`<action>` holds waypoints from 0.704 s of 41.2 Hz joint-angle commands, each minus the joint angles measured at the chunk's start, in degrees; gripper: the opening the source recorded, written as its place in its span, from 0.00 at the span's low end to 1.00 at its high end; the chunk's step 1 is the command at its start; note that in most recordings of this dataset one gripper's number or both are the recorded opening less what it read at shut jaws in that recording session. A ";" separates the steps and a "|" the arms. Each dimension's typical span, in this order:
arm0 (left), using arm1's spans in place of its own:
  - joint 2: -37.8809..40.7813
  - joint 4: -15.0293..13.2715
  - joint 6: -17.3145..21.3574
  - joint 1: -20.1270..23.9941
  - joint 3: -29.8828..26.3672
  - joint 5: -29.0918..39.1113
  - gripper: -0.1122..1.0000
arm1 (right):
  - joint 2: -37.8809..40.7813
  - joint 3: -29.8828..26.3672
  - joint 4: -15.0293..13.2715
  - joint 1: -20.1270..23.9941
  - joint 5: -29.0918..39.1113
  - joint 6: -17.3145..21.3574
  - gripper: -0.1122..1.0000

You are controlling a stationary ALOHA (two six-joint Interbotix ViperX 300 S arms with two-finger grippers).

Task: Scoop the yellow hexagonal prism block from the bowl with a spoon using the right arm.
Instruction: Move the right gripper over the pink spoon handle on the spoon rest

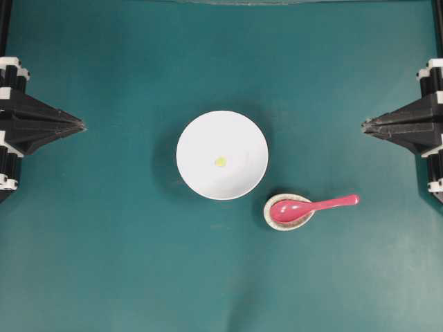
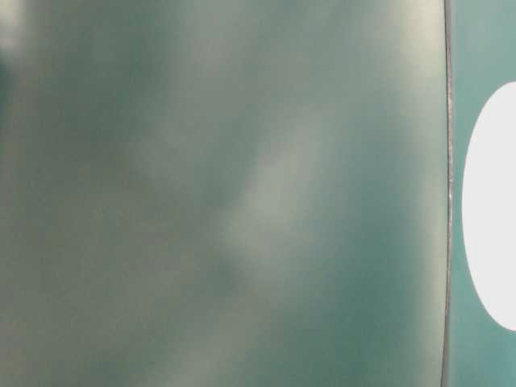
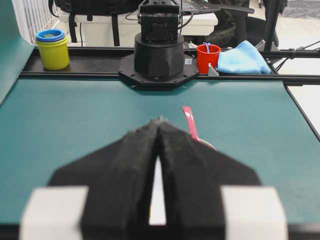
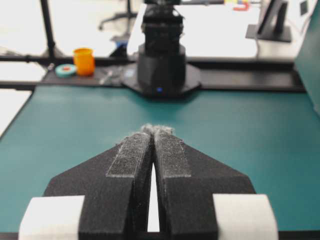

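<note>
The white bowl [image 1: 239, 135] sits at the middle of the teal table. The tiny yellow hexagonal prism block [image 1: 220, 162] lies inside it near the centre. The pink-red spoon [image 1: 313, 205] rests with its scoop in a small speckled spoon rest [image 1: 271, 216] just right of the bowl, with its handle pointing right. My left gripper [image 1: 82, 126] is shut and empty at the far left edge. My right gripper [image 1: 365, 125] is shut and empty at the far right edge. In the left wrist view my shut gripper [image 3: 160, 121] hides most of the bowl, and the spoon handle [image 3: 189, 122] shows beyond it. In the right wrist view my gripper [image 4: 156, 130] is shut.
The opposite arm bases [image 3: 159, 50] [image 4: 161, 60] stand at the table's ends. Beyond the table are stacked yellow cups [image 3: 52, 50], a red cup [image 3: 208, 57], a blue cloth [image 3: 243, 59] and an orange cup [image 4: 84, 61]. The table-level view is blurred teal.
</note>
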 commanded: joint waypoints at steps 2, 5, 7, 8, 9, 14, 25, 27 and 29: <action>0.79 0.35 -0.53 0.18 -1.67 1.49 0.10 | 0.88 -0.79 0.00 -0.09 -0.35 0.00 0.10; 0.79 0.35 -0.53 0.09 -1.67 1.58 0.18 | 1.32 -0.62 0.09 -0.09 -0.62 0.09 0.11; 0.79 0.35 -0.53 0.09 -1.58 1.58 0.18 | 1.67 -0.62 0.09 -0.09 -0.79 0.18 0.11; 0.79 0.35 -0.53 0.09 -1.67 1.49 0.18 | 1.76 -0.70 0.09 -0.09 -0.88 0.18 0.11; 0.79 0.35 -0.53 0.09 -1.67 1.41 0.18 | 1.85 -0.70 0.00 -0.18 -1.05 0.18 0.11; 0.53 0.35 -0.53 0.09 -1.76 1.14 0.18 | 1.85 -0.79 0.00 -0.18 -1.85 0.18 0.12; 0.44 0.44 -0.53 0.09 -1.76 1.67 0.18 | 1.85 -0.79 0.00 -0.18 -1.58 0.18 0.30; 0.53 0.35 -0.53 0.09 -1.76 1.76 0.18 | 1.93 -0.79 0.09 -0.09 -1.58 0.26 0.35; 0.53 0.35 -0.53 0.09 -1.76 1.76 0.18 | 1.93 -0.70 0.18 -0.09 -1.49 0.26 0.40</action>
